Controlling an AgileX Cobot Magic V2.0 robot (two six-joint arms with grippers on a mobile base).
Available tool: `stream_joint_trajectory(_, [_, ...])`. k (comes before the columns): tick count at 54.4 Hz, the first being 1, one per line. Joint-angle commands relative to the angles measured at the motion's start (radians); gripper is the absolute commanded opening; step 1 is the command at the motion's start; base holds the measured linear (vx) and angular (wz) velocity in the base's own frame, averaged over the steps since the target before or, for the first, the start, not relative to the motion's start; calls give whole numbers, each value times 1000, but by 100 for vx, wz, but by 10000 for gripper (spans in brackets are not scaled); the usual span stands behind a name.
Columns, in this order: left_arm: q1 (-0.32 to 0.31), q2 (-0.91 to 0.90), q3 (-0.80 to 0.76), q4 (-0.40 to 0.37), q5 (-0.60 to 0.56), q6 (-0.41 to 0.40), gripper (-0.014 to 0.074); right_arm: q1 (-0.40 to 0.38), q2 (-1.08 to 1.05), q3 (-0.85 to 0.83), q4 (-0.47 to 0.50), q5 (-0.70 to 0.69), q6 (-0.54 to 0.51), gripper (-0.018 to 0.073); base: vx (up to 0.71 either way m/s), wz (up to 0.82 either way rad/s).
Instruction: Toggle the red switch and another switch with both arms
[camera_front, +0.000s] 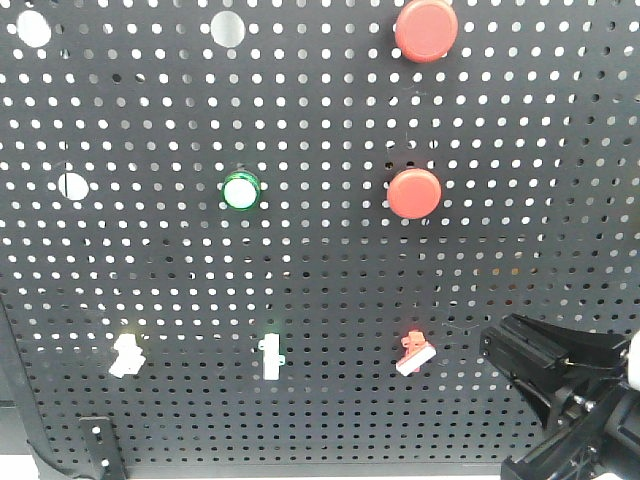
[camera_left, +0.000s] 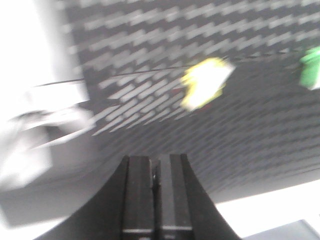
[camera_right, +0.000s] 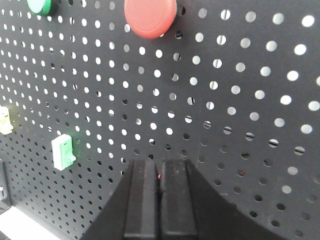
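The red switch (camera_front: 414, 352) sits low on the black pegboard (camera_front: 320, 260), its white lever tilted. My right gripper (camera_front: 500, 350) hovers just to its right. In the right wrist view that gripper (camera_right: 161, 162) is shut, and only a red sliver of the switch (camera_right: 159, 176) shows past its fingers. The other switch, a small white toggle on a yellowish base (camera_front: 126, 354), is at the lower left. It appears blurred (camera_left: 205, 82) in the left wrist view, up and right of my left gripper (camera_left: 157, 160), which is shut and apart from it.
A straight white lever on a greenish base (camera_front: 270, 356) sits between the two switches. Two large red push buttons (camera_front: 414, 193) (camera_front: 426, 29) and a green round button (camera_front: 241, 190) are higher up. The board's bottom edge lies just under the switches.
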Motion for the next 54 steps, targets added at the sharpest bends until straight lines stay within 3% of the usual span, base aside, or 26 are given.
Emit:
stream_joint_trajectory(1, [45, -114, 73, -32, -64, -8, 3, -7, -12, -30, 4, -68, -9, -6, 0, 0])
stream_joint_trajectory(7, [71, -288, 171, -67, -50, -8, 3, -7, -12, -30, 4, -68, -9, -6, 0, 0])
stream_joint_trajectory(11, [78, -378, 160, -72, 88, -8, 3, -7, -12, -30, 4, -68, -9, -6, 0, 0])
stream_joint_trajectory(17, [78, -483, 162, -72, 171, -8, 3, -7, -12, -30, 4, -68, -9, -6, 0, 0])
stream_joint_trajectory(54, [78, -461, 164, -72, 206, -8, 3, -7, -12, -30, 4, -68, -9, -6, 0, 0])
